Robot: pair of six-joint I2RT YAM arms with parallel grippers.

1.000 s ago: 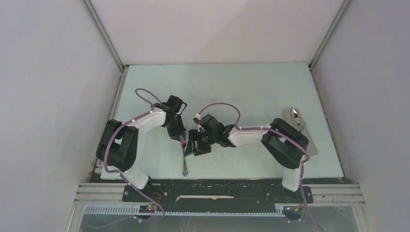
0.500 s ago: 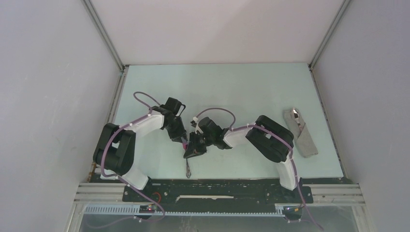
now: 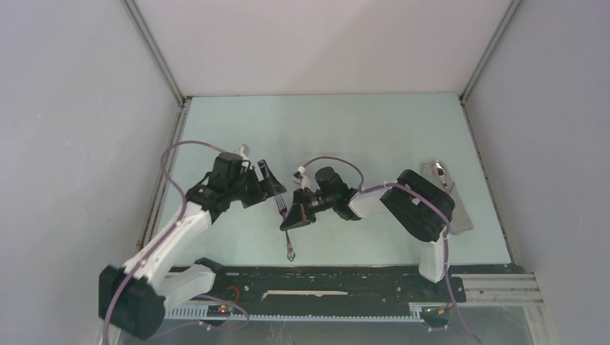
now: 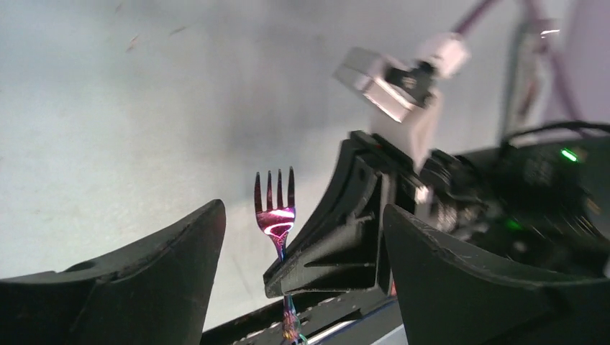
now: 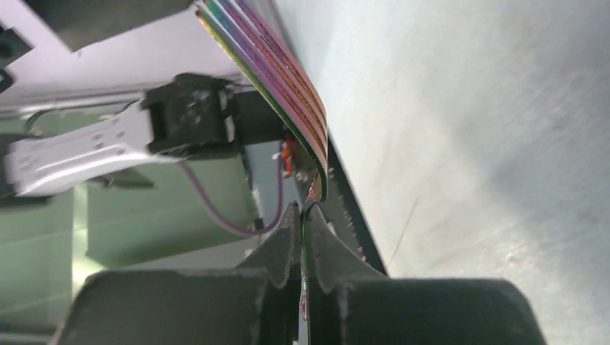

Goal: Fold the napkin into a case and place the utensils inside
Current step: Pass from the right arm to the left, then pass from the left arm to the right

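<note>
1. Enclosure walls [image 3: 72, 144]: plain pale panels on the left, right and far sides. They stand well back from the work, which sits low in the frame.
2. Table [image 3: 360, 129]: a pale green, flat, matte surface. The stretch between mid-frame and the right edge holds the case, with the right arm reaching over it.
3. Right arm [image 3: 417, 208]: based at lower right, elbow raised, forearm reaching left to mid-frame. It is the nearer arm to the case, and its elbow overlaps the case's left edge in the top view.
4. Case [image 3: 460, 217]: grey cloth folded to a narrow oblong at the right edge of the table. Its long axis runs from upper left to lower right.
5. Left gripper [image 4: 302, 208]: left of centre in the top view. Its jaws are spread wide and touch nothing, with the fork standing free between them.
6. Right gripper [image 5: 302, 223]: at centre, clenched on the fork's neck just below the tines.
7. Fork [image 3: 288, 241]: its long axis runs nearly up and down the frame, tines uppermost and handle end towards the lower edge.
   - The case lies to its right, well apart.
   - By this reading the fork must travel right and turn to match the case's slant.
   - Whether it is clear of the table cannot be told.
8. Spoon [image 3: 436, 170]: its shiny bowl shows at the case's upper end.
</note>
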